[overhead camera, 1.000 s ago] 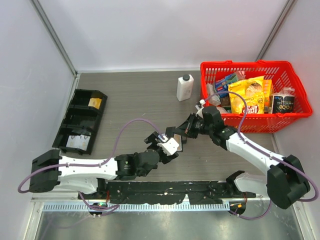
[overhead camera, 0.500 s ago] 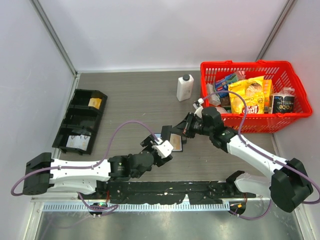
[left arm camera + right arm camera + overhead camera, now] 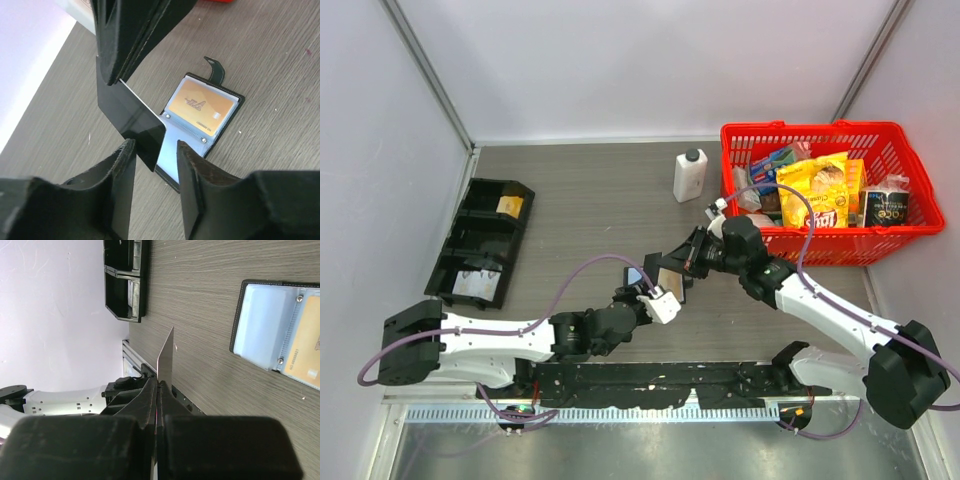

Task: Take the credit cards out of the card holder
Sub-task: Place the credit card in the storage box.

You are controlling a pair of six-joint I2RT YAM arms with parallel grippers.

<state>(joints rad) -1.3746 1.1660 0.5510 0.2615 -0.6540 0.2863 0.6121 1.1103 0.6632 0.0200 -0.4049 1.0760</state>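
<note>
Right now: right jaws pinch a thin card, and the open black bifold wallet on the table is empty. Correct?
Not empty: the left wrist view shows a yellowish-orange card in the black leather-like bifold wallet. The right gripper, jaws shut, does pinch a thin flat card.

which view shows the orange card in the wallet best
Left wrist view: the orange card lies face up in the open card holder, its face and print plain to see. The right wrist view catches only part of it at the frame's right edge. In the top external view it shows only partly, as a tan patch.
</note>
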